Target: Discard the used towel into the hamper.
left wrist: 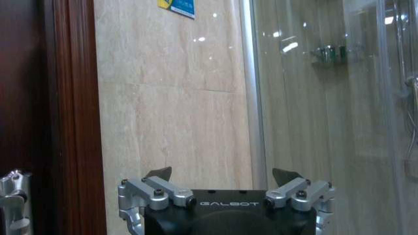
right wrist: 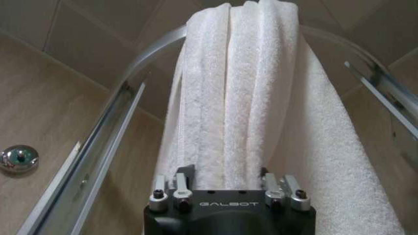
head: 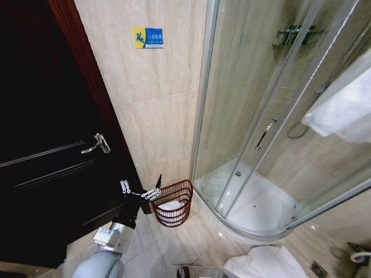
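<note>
The hamper (head: 183, 200), a small red-brown wire basket, stands on the floor against the beige wall, between the dark door and the shower. White cloth (head: 170, 207) lies inside it. My left gripper (head: 139, 190) hovers open just left of the hamper's rim; in the left wrist view the left gripper (left wrist: 222, 174) faces the wall with nothing between its fingers. My right gripper (right wrist: 225, 178) is closing on a bunched white towel (right wrist: 235, 83), whose folds stretch away from it across the shower's curved rail.
A dark door with a lever handle (head: 97, 144) fills the left. The glass shower enclosure (head: 261, 133) with its curved base takes the right. The white towel (head: 342, 110) hangs at the right edge, and white cloth (head: 266, 263) sits at the bottom edge.
</note>
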`<state>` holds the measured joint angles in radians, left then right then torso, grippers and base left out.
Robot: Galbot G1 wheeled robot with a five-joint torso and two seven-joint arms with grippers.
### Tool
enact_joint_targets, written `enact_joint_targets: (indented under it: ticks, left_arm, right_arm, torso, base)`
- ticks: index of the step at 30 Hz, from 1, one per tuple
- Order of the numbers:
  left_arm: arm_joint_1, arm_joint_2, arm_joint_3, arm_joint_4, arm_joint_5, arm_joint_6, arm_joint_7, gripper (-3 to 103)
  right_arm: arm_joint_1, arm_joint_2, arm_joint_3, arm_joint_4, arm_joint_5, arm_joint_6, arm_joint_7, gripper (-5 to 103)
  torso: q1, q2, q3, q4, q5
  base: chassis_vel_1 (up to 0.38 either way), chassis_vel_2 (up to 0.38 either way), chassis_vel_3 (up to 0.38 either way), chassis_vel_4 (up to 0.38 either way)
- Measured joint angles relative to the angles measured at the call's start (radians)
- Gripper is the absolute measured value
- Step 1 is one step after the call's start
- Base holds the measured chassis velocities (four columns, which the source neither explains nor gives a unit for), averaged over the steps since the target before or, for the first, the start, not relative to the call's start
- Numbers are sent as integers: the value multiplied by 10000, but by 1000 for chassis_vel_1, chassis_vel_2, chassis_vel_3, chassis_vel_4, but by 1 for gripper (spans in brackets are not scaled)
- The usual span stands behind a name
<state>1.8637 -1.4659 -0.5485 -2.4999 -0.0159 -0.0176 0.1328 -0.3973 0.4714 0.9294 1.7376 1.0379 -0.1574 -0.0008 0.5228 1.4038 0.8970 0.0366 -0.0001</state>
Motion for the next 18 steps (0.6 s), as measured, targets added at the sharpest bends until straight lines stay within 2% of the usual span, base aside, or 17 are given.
enact_joint_targets:
  ticks: [2, 4, 5, 6, 9, 10, 13, 18]
  left_arm:
    - [0, 0, 0, 0, 0, 0, 0, 100]
    - [0, 0, 0, 0, 0, 0, 0, 100]
    - [0, 0, 0, 0, 0, 0, 0, 100]
    - [0, 0, 0, 0, 0, 0, 0, 100]
    - [0, 0, 0, 0, 1, 0, 0, 100]
    - [0, 0, 0, 0, 1, 0, 0, 100]
    - [0, 0, 0, 0, 1, 0, 0, 100]
    - [0, 1, 0, 0, 0, 0, 0, 100]
  right_arm:
    - [-36, -36, 40, 25, -41, 6, 0, 42]
    - [-78, -57, 64, 44, -52, 9, 0, 42]
    - [-145, -91, 110, 84, -58, 12, 1, 37]
    - [-145, -91, 110, 84, -58, 12, 1, 37]
    - [-302, -193, 215, 216, -59, 20, 16, 21]
    - [-302, -193, 215, 216, -59, 20, 16, 21]
    - [-485, -313, 362, 370, -45, 76, 18, 11]
    - [-916, -487, 655, 639, -80, 283, 22, 11]
  torso:
    - [0, 0, 0, 0, 0]
    - [0, 0, 0, 0, 0]
    - [0, 0, 0, 0, 0]
    - [0, 0, 0, 0, 0]
    - [0, 0, 0, 0, 0]
    - [0, 0, 0, 0, 0]
    - [0, 0, 0, 0, 1]
    - [0, 0, 0, 0, 4]
  base:
    - [0, 0, 0, 0]
    - [0, 0, 0, 0]
    - [0, 0, 0, 0]
    - [0, 0, 0, 0]
    - [0, 0, 0, 0]
    - [0, 0, 0, 0]
    - [0, 0, 0, 0]
    - [0, 0, 0, 0]
